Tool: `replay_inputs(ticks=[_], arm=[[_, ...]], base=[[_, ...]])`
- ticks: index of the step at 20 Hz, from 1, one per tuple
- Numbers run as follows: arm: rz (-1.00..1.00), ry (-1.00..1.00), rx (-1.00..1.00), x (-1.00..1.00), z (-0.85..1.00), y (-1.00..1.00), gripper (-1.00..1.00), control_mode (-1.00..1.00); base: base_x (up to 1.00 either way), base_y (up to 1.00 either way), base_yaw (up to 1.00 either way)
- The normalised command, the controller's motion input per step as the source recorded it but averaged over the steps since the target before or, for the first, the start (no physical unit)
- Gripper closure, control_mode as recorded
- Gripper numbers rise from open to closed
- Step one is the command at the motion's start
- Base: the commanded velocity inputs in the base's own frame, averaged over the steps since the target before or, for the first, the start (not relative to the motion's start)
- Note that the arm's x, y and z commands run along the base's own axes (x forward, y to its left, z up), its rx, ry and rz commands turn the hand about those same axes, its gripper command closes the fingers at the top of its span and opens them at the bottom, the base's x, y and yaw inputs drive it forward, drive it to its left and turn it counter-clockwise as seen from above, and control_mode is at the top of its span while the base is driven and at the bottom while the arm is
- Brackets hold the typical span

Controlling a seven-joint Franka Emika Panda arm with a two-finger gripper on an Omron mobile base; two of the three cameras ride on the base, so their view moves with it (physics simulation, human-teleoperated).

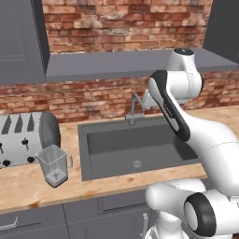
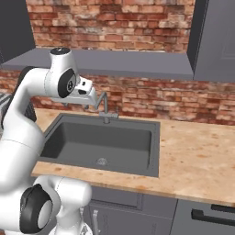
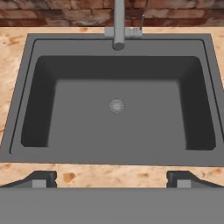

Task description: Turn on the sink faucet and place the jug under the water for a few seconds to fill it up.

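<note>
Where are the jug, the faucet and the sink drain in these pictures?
jug (image 1: 54,164): left base view, on its clear side wall.
faucet (image 3: 118,22): hand view, on the upright grey pipe.
sink drain (image 3: 116,105): hand view, on the round grate in the basin floor.

jug (image 1: 54,164) left of sink (image 1: 112,158), before toaster (image 1: 23,138)

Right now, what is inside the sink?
The sink holds just its round drain; no water runs from the faucet. In the left base view, the arm covers its right end.
</note>
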Motion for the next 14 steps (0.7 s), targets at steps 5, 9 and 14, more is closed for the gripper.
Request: replay_inputs(ticks=[5, 9, 14], arm=[[0.0, 0.0, 0.0, 0.0, 0.0, 0.0, -1.0, 1.0], [0.0, 0.0, 0.0, 0.0, 0.0, 0.0, -1.0, 1.0], [0.14, -0.11, 0.05, 0.0, -0.18, -0.45, -1.0, -1.0]], base=[[0.0, -0.24, 0.07], [0.0, -0.34, 0.14], [0.0, -0.07, 0.03]])
